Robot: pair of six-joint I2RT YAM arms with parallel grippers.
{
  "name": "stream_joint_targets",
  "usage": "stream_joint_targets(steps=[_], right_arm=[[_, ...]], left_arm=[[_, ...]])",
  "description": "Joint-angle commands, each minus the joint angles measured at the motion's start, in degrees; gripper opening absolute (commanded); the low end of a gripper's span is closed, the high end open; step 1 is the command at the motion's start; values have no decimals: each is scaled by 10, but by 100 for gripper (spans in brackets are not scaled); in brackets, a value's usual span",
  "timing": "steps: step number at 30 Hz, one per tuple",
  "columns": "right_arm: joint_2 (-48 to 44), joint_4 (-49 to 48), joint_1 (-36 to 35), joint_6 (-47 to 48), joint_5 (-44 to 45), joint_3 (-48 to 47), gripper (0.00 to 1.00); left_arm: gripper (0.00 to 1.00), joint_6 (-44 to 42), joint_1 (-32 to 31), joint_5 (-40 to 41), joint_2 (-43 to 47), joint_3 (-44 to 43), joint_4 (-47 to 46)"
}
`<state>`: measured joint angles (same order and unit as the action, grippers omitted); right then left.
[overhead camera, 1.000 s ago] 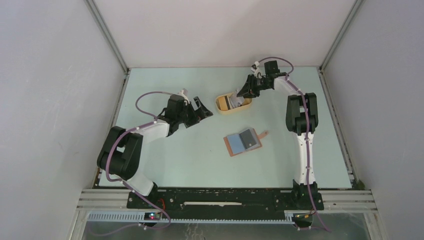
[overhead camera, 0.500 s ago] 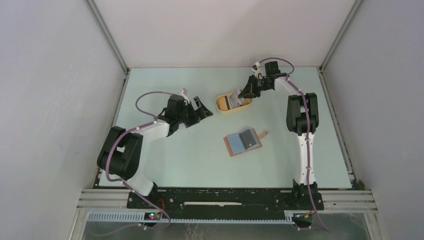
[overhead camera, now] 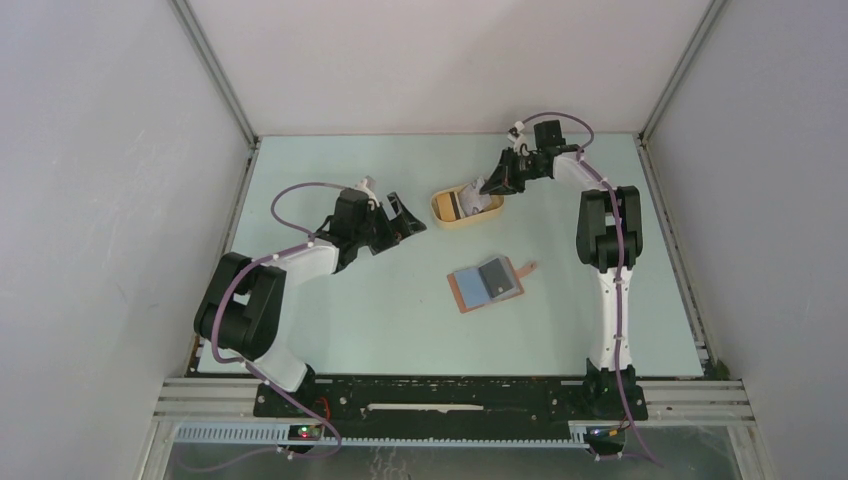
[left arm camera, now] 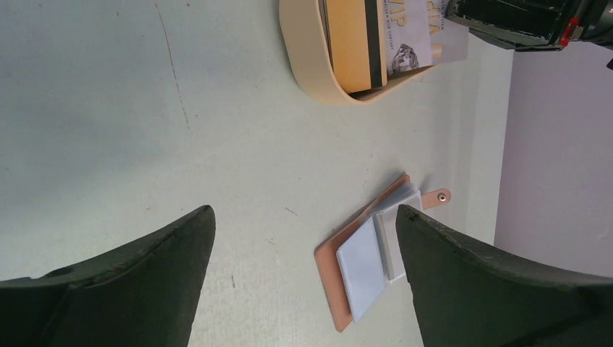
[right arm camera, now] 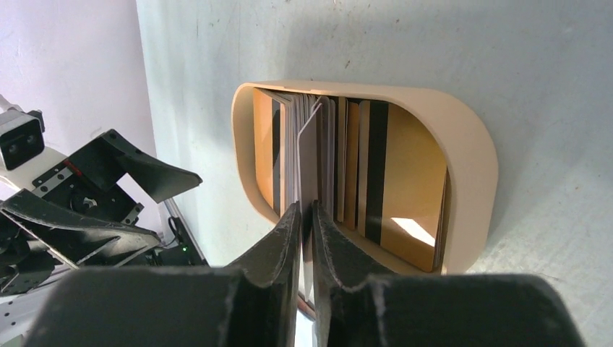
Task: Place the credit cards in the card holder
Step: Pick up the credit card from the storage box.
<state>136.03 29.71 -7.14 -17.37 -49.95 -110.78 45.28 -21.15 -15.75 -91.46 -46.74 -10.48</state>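
Note:
The reddish-brown card holder [overhead camera: 462, 292] lies open at the table's middle. On it rest a blue-grey card [left arm camera: 361, 264] and a grey card [left arm camera: 390, 238]; its snap tab [left arm camera: 438, 196] points right. Several more cards [right arm camera: 376, 166] stand on edge in a yellow oval tray [overhead camera: 443, 213]. My right gripper [right arm camera: 306, 208] is over the tray, shut on one pale card [right arm camera: 309, 152] that stands among the others. My left gripper [left arm camera: 305, 211] is open and empty, above bare table left of the card holder.
The tray's rim [right arm camera: 470, 159] encloses the standing cards closely. Enclosure walls stand at the left, right and back. The left arm [right arm camera: 108, 181] shows left of the tray in the right wrist view. Bare table lies between the tray and the card holder.
My right gripper has shifted slightly over the tray, and a pale card now shows between its fingers. The left arm and the card holder have not moved.

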Motion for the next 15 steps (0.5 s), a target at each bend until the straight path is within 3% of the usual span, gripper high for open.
stream_joint_targets(steps=[1, 15], right_arm=[[-38, -3, 1, 20, -4, -6, 19], [-79, 35, 8, 105, 67, -1, 0]], left_arm=[[100, 9, -3, -10, 14, -14, -25], [100, 6, -3, -13, 23, -12, -27]])
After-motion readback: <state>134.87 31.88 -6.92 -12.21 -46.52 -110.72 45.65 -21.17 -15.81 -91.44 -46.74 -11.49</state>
